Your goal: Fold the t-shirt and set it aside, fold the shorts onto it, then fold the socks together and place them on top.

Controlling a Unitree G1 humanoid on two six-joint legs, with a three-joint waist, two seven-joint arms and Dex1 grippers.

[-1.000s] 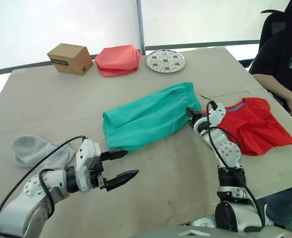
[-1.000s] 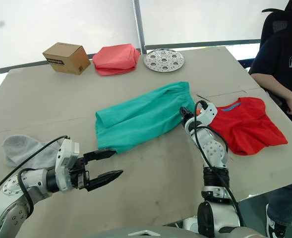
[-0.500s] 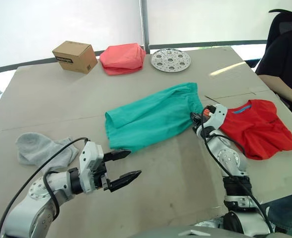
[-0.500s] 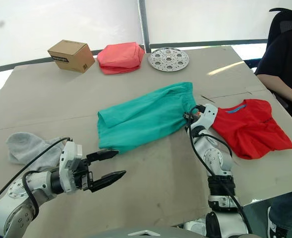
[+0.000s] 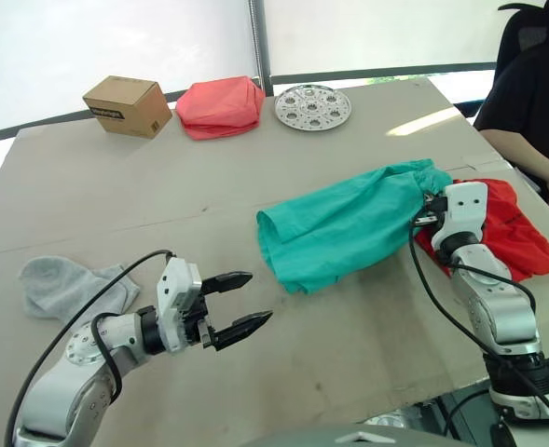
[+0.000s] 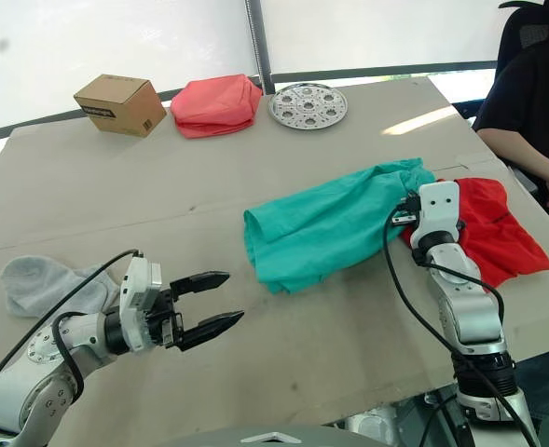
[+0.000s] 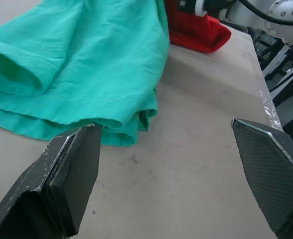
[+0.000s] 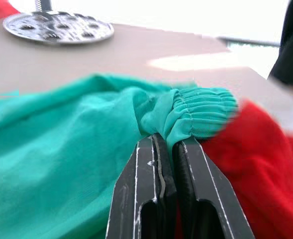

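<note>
The teal shorts (image 5: 344, 223) lie stretched across the table's middle right, their gathered waist lifted over the near edge of the red t-shirt (image 5: 521, 237). My right gripper (image 5: 427, 202) is shut on that waistband (image 8: 196, 112), with red cloth right beside it in the right wrist view. The grey socks (image 5: 69, 284) lie crumpled at the near left. Between the socks and the shorts' leg end my left gripper (image 5: 258, 298) hovers open and empty, a short way from the hem (image 7: 111, 132).
Along the far edge stand a cardboard box (image 5: 128, 107), a folded coral-pink cloth (image 5: 220, 104) and a perforated metal disc (image 5: 313, 105). A person in a black shirt (image 5: 535, 102) sits at the right side, an arm close to the t-shirt.
My right gripper has dragged the shorts to the right by the waistband, so the waist end now overlaps the t-shirt. The left gripper has stayed open in about the same place.
</note>
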